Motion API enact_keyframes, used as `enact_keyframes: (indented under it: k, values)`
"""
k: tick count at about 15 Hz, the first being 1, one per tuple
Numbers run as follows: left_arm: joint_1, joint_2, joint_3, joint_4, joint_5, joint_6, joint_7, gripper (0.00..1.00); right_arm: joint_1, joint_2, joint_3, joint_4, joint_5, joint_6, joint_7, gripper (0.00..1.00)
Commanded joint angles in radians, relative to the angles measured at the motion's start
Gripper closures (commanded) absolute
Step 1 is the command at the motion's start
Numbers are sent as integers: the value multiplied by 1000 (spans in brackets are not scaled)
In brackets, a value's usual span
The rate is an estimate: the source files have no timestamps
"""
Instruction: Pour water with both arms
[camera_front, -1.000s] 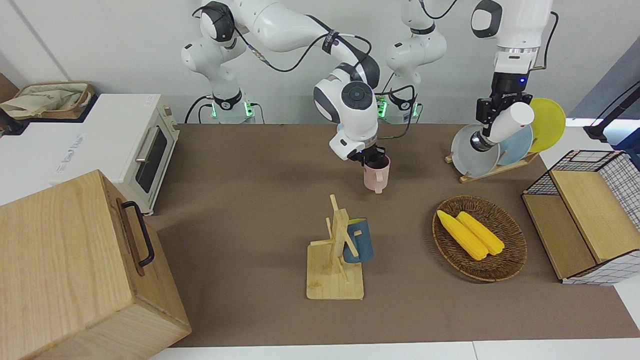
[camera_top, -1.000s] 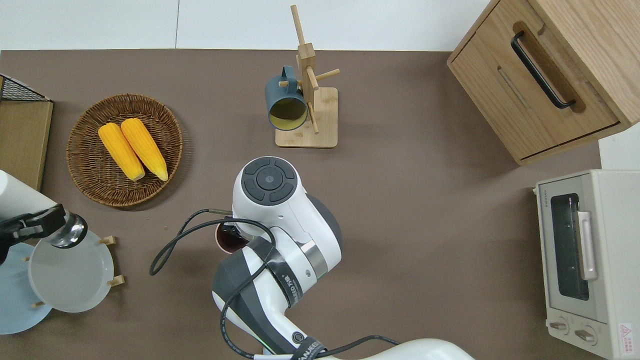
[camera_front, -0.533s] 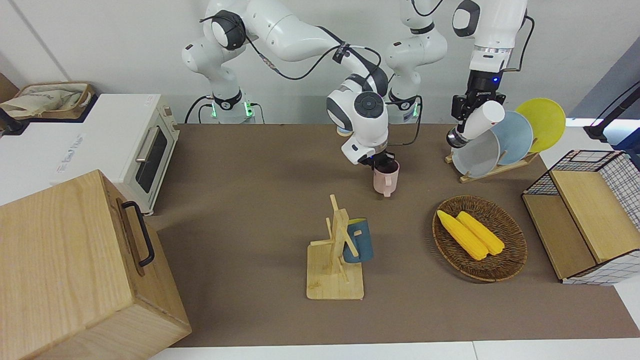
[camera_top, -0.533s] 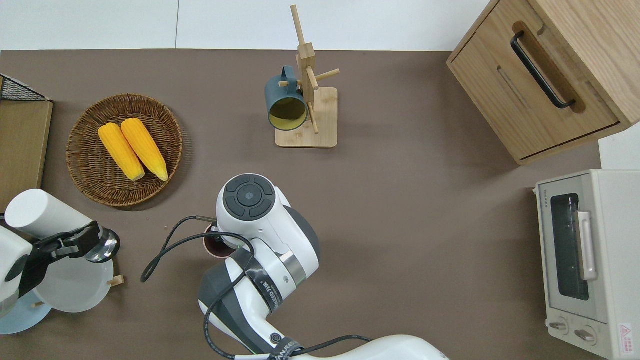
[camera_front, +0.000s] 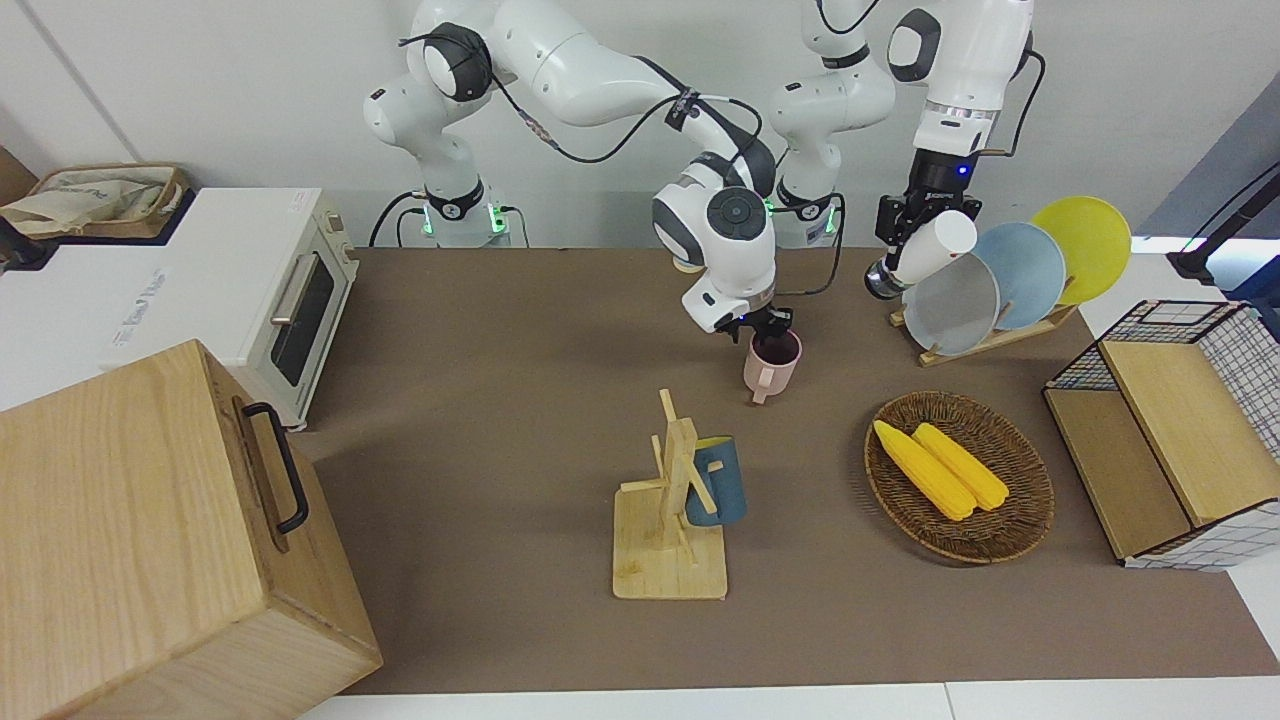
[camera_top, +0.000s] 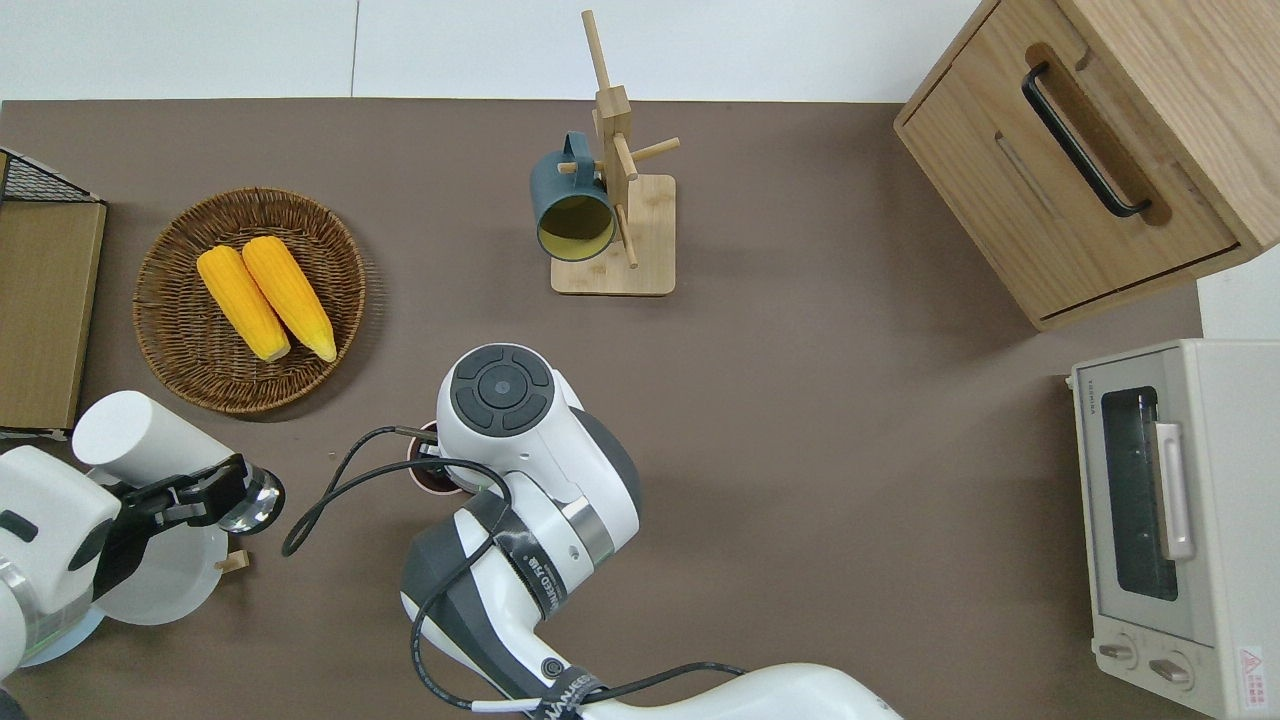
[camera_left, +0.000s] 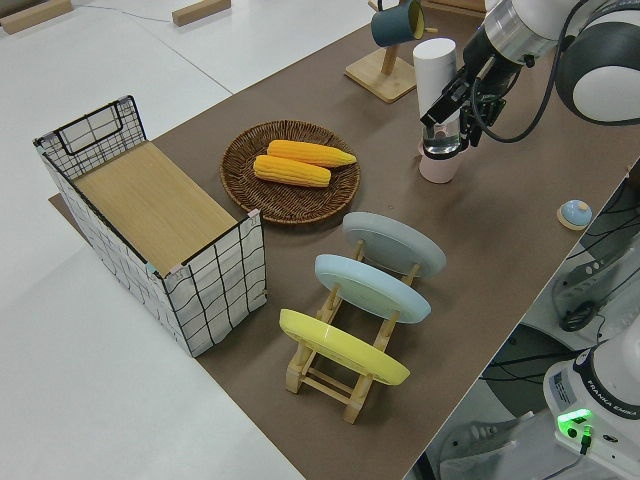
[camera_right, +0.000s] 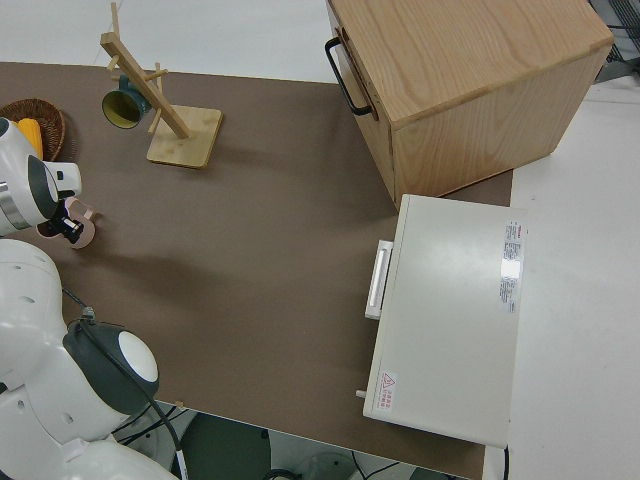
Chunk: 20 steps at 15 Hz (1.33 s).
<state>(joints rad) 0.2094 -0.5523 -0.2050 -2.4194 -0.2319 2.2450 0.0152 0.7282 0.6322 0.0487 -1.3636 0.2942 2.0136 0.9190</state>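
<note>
Right gripper (camera_front: 768, 325) opening at rim of pink mug (camera_front: 772, 365), upright, handle pointing away from robots. Left gripper (camera_front: 905, 232) clamped on white bottle (camera_front: 935, 249), tilted, long axis slanting, capped end upward; over plate rack (camera_top: 232, 560) edge, beside basket (camera_front: 1020, 520).

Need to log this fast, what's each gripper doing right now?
Left gripper: shut on the white bottle, tilted, in the air.
Right gripper: opening at the pink mug's rim.

Pink mug (camera_top: 432, 478) largely hidden under right arm (camera_top: 520, 470) in overhead view
</note>
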Motion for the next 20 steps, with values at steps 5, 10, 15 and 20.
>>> enact_keyframes:
  k: [5, 10, 15, 20]
  values:
    - [-44, -35, 10, -36, -18, 28, 5, 1000, -30, -106, -16, 23, 10, -113, 61, 11]
    - [-108, -38, 10, -61, -38, 27, 0, 1000, -101, -209, -39, 15, 2, -223, 35, 9]
    - [-194, -37, 6, -95, -38, 27, -12, 1000, -249, -311, -39, 14, -73, -392, -216, 9]
    - [-228, -38, -49, -124, -40, 28, -78, 1000, -349, -370, -38, -15, -223, -461, -448, 9]
